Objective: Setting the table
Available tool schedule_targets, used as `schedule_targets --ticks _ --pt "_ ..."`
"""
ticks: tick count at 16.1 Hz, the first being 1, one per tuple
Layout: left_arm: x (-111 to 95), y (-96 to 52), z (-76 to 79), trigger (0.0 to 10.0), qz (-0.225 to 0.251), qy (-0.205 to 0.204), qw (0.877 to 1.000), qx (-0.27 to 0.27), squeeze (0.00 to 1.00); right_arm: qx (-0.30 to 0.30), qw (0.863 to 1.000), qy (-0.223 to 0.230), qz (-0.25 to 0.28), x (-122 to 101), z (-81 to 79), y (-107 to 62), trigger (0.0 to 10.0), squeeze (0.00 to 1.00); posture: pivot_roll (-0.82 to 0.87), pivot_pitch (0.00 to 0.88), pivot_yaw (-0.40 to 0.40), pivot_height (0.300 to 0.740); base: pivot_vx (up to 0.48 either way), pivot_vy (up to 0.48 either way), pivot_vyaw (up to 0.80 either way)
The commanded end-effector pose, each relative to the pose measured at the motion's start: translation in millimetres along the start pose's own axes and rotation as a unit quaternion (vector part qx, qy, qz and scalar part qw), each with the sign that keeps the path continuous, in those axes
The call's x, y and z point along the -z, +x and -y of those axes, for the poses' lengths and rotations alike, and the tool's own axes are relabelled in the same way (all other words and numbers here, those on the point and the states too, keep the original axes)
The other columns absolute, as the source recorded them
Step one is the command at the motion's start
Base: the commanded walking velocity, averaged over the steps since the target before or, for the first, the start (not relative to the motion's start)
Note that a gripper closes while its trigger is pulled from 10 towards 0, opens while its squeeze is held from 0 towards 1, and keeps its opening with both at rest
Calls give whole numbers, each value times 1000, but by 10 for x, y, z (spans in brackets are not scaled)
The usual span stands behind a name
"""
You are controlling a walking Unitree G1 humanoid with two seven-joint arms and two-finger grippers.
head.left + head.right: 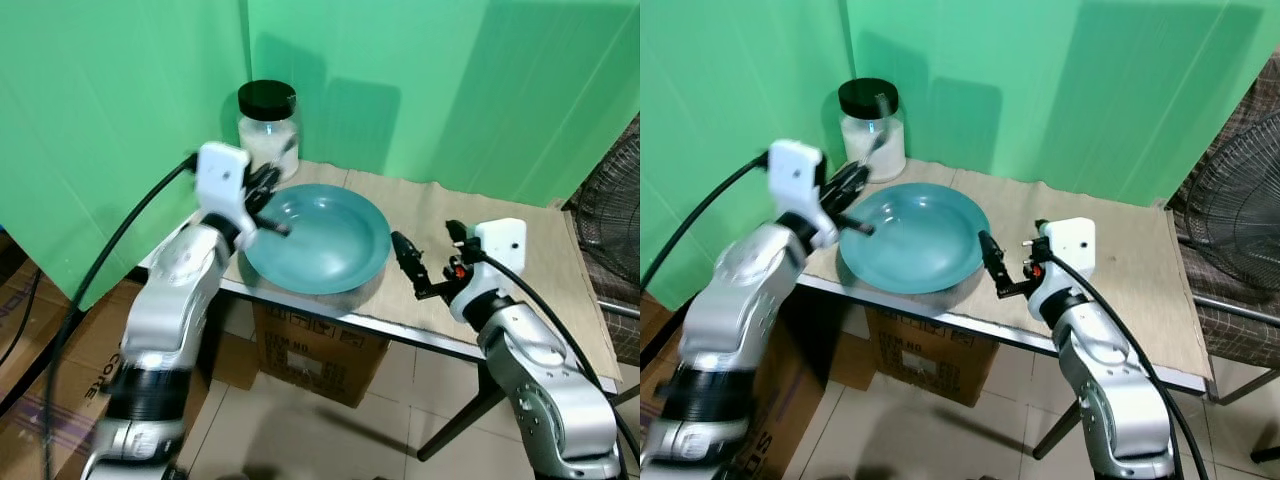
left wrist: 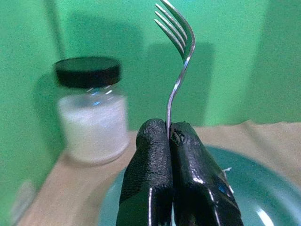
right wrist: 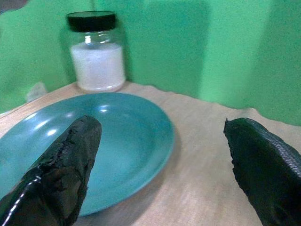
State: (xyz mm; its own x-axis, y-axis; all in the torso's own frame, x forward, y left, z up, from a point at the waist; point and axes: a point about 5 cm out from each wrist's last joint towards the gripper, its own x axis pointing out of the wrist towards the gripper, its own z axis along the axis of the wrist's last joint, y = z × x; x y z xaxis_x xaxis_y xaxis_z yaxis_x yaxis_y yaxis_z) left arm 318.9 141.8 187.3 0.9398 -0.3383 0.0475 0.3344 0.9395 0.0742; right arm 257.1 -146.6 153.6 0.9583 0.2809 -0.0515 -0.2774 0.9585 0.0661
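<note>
Two edges hemmed the teal plate [image 1: 320,240]: the table's [image 1: 540,290] front edge just under its near rim, and a black-lidded jar [image 1: 268,128] of white powder near its far left rim; bare tabletop lay open to its right. A slim silver fork [image 2: 176,70], tines up, stood clamped between the left gripper's [image 2: 169,129] closed fingers over the plate's left rim. Right gripper [image 3: 164,155] hovered beside the plate's right rim, fingers wide apart.
</note>
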Motion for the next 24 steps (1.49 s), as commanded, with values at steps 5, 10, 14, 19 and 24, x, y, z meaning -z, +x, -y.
schedule_targets --ticks 5,10,14,19,24 --pt "-57 -76 70 10000 35 -6 997 -73 0 65 998 -21 12 -50 179 -17 10000 0 -17 0 -43 740 0 0 -754" --pt "0 -180 6 10000 11 20 997 -73 0 70 997 14 26 -117 209 -22 10000 0 -12 0 -51 740 0 0 -800" --pt "169 -323 -23 10000 -24 38 994 -100 0 61 998 -4 19 -106 164 20 10000 0 2 0 -64 740 0 0 -200" --pt "182 -402 -98 10000 -38 47 992 -108 0 108 993 -42 7 -7 212 18 10000 0 20 0 -45 740 0 0 -473" --pt "50 -385 -87 10000 -20 73 992 -99 0 87 996 -13 8 49 123 -31 10000 0 39 0 -38 740 0 0 -795"
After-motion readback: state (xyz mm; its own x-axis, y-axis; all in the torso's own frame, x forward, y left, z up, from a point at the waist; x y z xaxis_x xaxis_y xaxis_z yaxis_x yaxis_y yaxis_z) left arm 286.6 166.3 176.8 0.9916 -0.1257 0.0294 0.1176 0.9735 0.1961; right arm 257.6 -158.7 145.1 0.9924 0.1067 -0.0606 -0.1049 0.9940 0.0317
